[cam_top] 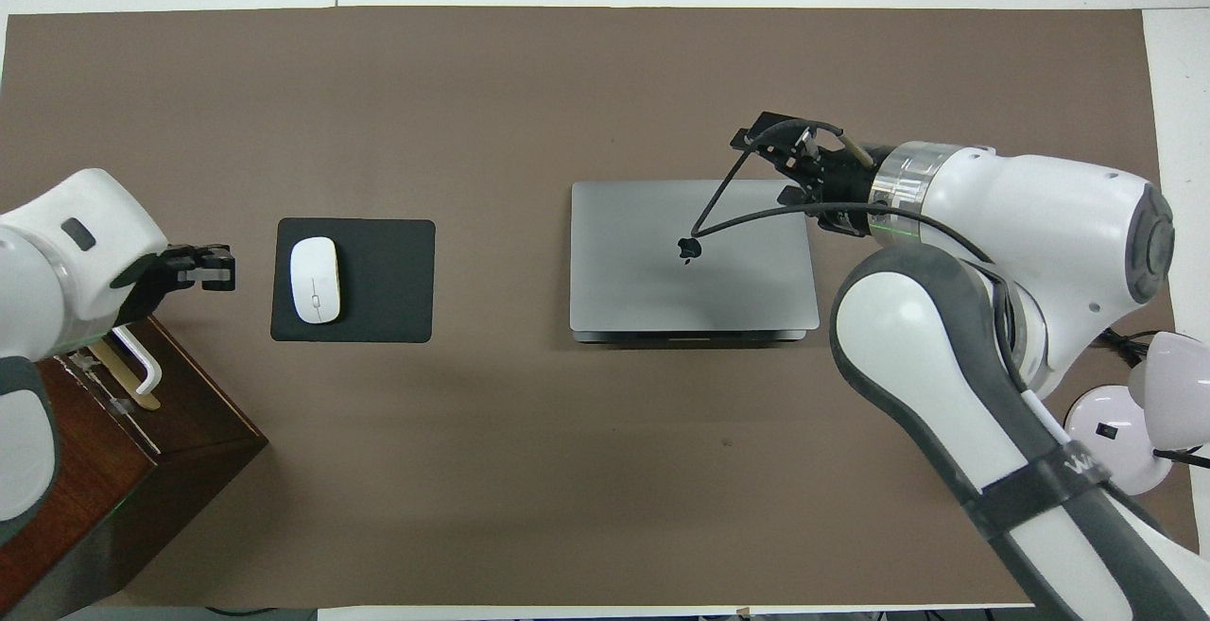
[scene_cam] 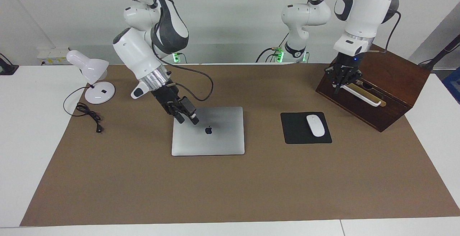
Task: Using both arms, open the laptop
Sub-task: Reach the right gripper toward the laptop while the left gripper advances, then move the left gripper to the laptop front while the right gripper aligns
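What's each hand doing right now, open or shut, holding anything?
Right hand: at the laptop lid's corner, fingers apart, holding nothing.
Left hand: over the wooden box, waiting, holding nothing; open or closed cannot be told.

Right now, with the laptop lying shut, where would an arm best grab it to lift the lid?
Probably at the lid's edge nearest the robots. The laptop lies shut and flat, and the overhead view shows a thin base lip under the lid along that edge, likely the opening side. The right gripper is over the lid's far corner; the left gripper waits over the wooden box.
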Action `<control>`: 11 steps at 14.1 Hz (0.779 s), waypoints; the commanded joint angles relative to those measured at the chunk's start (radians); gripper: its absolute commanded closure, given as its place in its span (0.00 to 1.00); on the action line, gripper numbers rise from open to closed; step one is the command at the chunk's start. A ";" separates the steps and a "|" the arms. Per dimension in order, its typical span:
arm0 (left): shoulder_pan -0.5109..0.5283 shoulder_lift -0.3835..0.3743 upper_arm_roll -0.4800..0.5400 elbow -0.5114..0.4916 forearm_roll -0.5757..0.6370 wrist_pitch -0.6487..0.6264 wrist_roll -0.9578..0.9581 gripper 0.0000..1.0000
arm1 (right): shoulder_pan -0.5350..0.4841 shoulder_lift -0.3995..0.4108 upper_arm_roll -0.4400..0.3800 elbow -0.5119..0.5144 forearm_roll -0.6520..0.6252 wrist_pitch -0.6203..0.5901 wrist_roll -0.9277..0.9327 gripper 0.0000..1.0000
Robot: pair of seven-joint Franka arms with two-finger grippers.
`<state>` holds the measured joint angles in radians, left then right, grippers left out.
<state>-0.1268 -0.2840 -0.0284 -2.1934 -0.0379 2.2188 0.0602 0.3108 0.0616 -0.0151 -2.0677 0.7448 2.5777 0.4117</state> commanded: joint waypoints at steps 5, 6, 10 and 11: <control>-0.117 -0.110 0.008 -0.293 0.004 0.330 0.015 1.00 | 0.001 -0.172 0.095 -0.271 0.150 0.073 0.082 0.00; -0.132 -0.112 0.008 -0.319 0.004 0.370 0.015 1.00 | 0.001 -0.190 0.095 -0.300 0.150 0.073 0.085 0.00; -0.203 -0.081 0.010 -0.428 0.004 0.589 0.017 1.00 | -0.001 -0.269 0.093 -0.406 0.151 0.090 0.090 0.00; -0.223 -0.064 0.010 -0.448 0.004 0.637 0.017 1.00 | -0.002 -0.275 0.093 -0.426 0.151 0.113 0.090 0.00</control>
<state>-0.3077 -0.3526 -0.0314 -2.5818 -0.0379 2.7579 0.0614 0.3108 -0.1588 0.0745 -2.4237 0.8711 2.6486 0.4886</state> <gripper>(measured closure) 0.991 0.000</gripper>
